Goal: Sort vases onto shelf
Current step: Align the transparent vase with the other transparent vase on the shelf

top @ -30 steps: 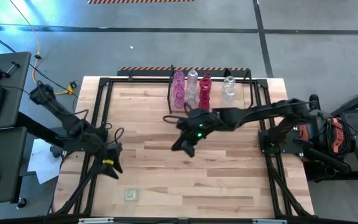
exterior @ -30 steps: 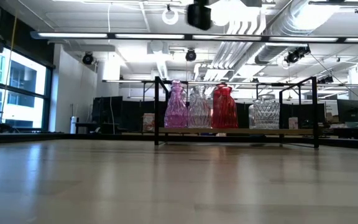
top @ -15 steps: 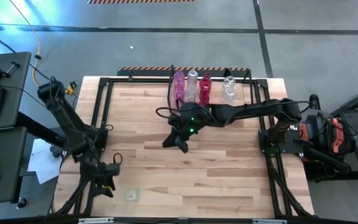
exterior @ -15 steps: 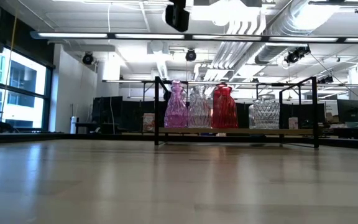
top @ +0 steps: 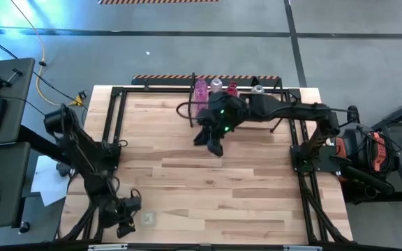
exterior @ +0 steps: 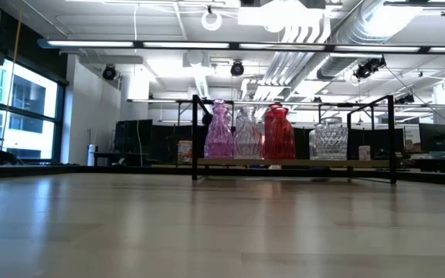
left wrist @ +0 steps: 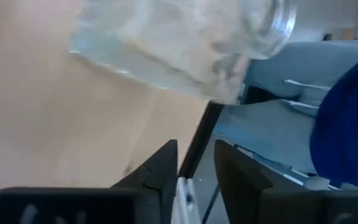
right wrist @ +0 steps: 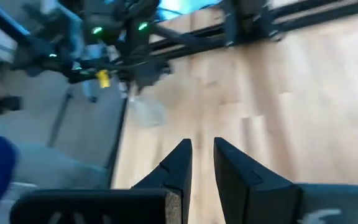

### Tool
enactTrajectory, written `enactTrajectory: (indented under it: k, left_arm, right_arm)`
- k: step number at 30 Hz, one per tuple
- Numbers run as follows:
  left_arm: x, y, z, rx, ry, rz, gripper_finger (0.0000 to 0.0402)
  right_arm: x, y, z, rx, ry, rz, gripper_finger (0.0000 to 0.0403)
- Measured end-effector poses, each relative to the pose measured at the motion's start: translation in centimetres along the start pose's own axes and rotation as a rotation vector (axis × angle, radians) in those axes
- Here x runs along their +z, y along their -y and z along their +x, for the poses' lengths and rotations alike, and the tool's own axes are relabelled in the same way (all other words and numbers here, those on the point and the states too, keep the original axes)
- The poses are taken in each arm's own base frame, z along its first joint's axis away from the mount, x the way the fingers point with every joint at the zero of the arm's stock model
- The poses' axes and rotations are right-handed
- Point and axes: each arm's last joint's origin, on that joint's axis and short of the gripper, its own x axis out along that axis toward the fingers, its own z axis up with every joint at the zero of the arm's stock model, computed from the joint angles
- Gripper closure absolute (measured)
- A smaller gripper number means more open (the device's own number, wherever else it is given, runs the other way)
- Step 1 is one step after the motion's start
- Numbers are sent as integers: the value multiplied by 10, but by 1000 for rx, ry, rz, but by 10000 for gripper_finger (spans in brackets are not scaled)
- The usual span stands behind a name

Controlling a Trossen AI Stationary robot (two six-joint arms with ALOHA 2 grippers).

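While the right arm has swung back from mid-table toward the shelf (exterior: 361, 164), the left arm has travelled the other way, down the table (top: 257, 202) to its near-left corner. That is the main change over the last second.

Shelf: at the far edge of the table, four vases in a row on the low board, namely pink vase (exterior: 219, 135), clear vase (exterior: 247, 137), red vase (exterior: 278, 135) and wide clear vase (exterior: 329, 140). All are upright. The first three stand close together and the wide one a little apart.

Right arm: stretched across in front of the shelf and partly covering it from above. Right gripper (top: 215, 146) hangs over bare wood just in front of the shelf. Jaws show only a narrow gap, with nothing in it. Reads as still moving.

Left arm: folded low along the left side rail, wrist bent toward the corner. Left gripper (top: 130, 217) sits just beside the last loose vase (top: 147, 218), a small clear one near the table's front edge. In the wrist view the glass (left wrist: 179, 43) fills the space ahead of the fingers (left wrist: 163, 171) but is not between them. Jaws have narrowed from wide to a modest gap and grip nothing.

Judgement: one vase is left to shelve. The left arm is lined up for the pick, but the jaws look too narrow for the glass and would need to reopen.
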Motion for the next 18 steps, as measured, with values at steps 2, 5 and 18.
enactTrajectory:
  k: [2,5,18]
  left_arm:
    - [-1,7,8,2,1,-1,320]
    - [0,15,21,23,5,-9,340]
    - [-16,8,41,161,-55,-181,398]
  right_arm:
    - [8,-4,-15,-49,24,-35,354]
    - [18,-8,-34,-130,65,-82,354]
    - [32,-22,-90,-300,104,-152,354]
